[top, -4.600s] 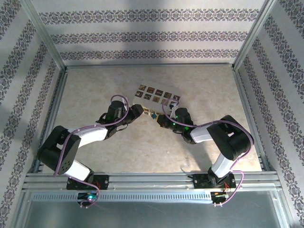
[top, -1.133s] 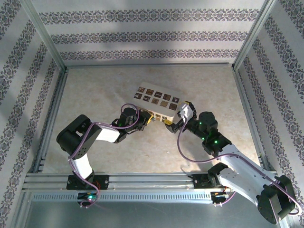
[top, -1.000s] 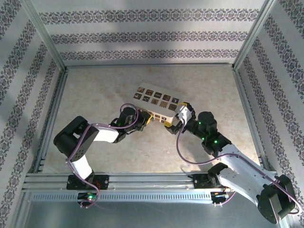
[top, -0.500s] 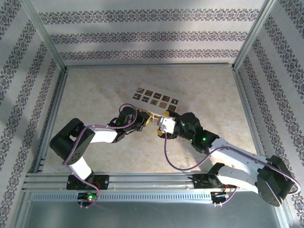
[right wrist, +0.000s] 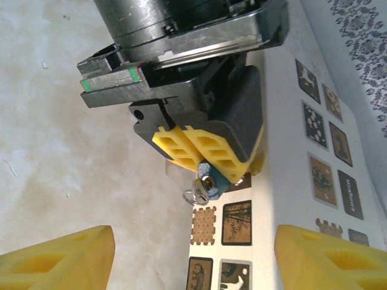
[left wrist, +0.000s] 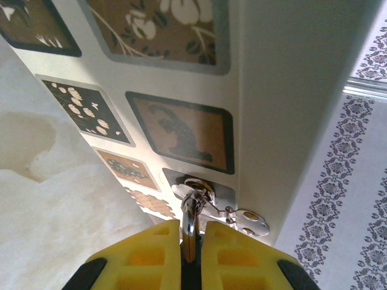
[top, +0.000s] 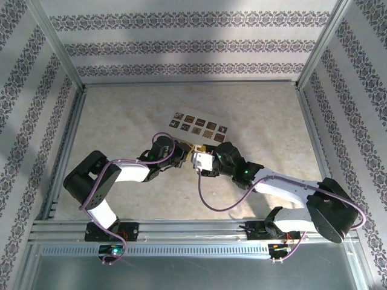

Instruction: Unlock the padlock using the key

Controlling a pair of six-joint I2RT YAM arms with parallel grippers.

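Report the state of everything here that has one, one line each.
left end effector, shut on the padlock
right end effector, open, empty
padlock, clamped between yellow fingers; locked or not cannot be told
key, sitting in the padlock's keyhole, ungripped

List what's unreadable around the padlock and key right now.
Right wrist view: padlock keyhole too small; key can't be told from the ring beside it.
Left wrist view: padlock body hidden between the left hand's yellow fingers.
Top view: padlock and key too small, under the meeting hands.
Right wrist view: right hand's fingers cut by the bottom edge.
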